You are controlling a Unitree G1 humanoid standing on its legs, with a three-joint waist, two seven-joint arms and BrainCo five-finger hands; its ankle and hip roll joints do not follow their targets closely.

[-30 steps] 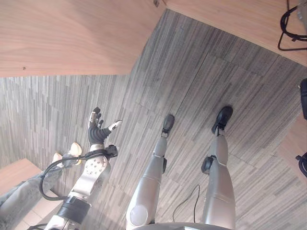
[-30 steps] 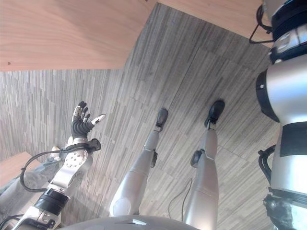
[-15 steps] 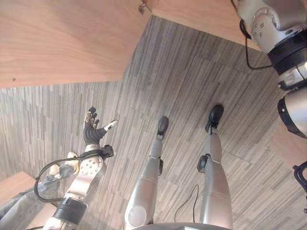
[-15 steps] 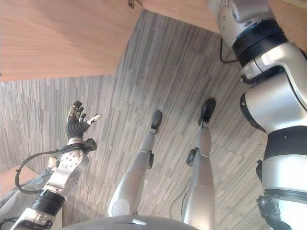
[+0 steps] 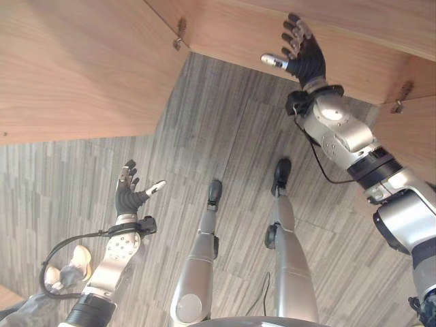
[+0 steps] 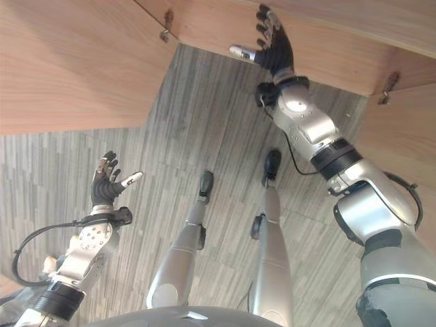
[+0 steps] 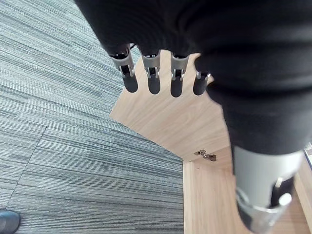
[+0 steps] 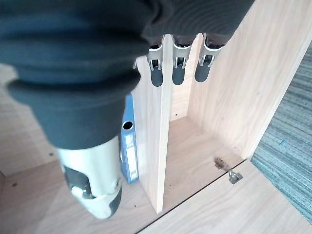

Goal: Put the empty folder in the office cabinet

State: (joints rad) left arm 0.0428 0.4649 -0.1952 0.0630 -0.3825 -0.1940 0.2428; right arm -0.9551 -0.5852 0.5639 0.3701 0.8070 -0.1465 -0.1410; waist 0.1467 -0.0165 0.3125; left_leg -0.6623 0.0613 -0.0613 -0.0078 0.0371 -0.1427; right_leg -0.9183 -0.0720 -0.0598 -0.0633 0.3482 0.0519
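Observation:
A blue folder [image 8: 128, 152] lies flat inside the wooden cabinet [image 8: 214, 83], on a horizontal shelf. My right hand [image 5: 304, 56] is raised in front of the cabinet's lower edge, fingers straight and spread, with nothing in it. Its fingertips [image 8: 179, 74] reach toward the shelf. My left hand [image 5: 128, 197] hangs low over the grey floor, open and holding nothing.
An open cabinet door [image 5: 75, 61] spreads across the upper left, with a metal hinge [image 5: 179, 31] at its corner. A second hinge [image 5: 401, 91] sits at the right. Grey striped carpet [image 5: 225, 136] covers the floor. A person's shoe [image 5: 76, 257] shows at the lower left.
My right arm has swung up into view, its open hand now raised at the cabinet. The camera has shifted, bringing the hinges into view. My left hand stays open.

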